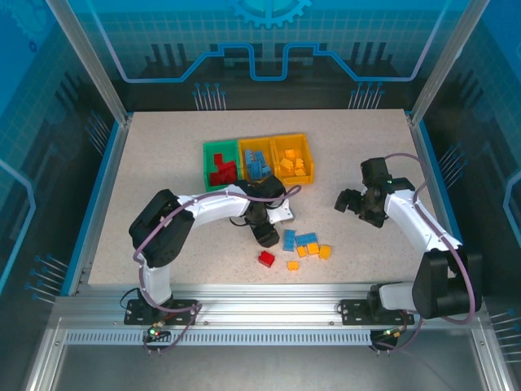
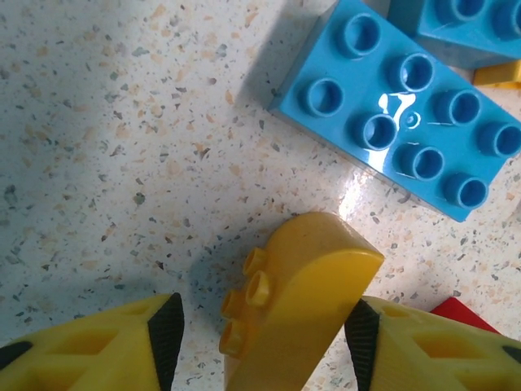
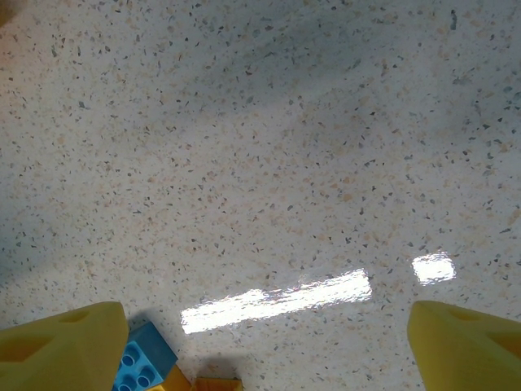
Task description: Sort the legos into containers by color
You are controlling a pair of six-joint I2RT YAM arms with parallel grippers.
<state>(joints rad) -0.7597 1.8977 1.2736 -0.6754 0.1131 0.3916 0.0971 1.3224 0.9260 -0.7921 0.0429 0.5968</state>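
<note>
left claw (image 2: pixel 259 346) is straddling a tilted yellow brick (image 2: pixel 305 285) near a blue brick (image 2: pixel 399 114), fingers parted; i am holding my right claw (image 3: pixel 269 346) spread wide over the table (image 3: pixel 260 163).

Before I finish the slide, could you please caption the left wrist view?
Left claw straddling a yellow curved-top plastic brick, beside a blue eight-stud oblong brick on the speckled table.

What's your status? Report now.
Left pincer open, straddling yellow brick. Right pincer open over table. Blue brick close ahead, not touching.
</note>
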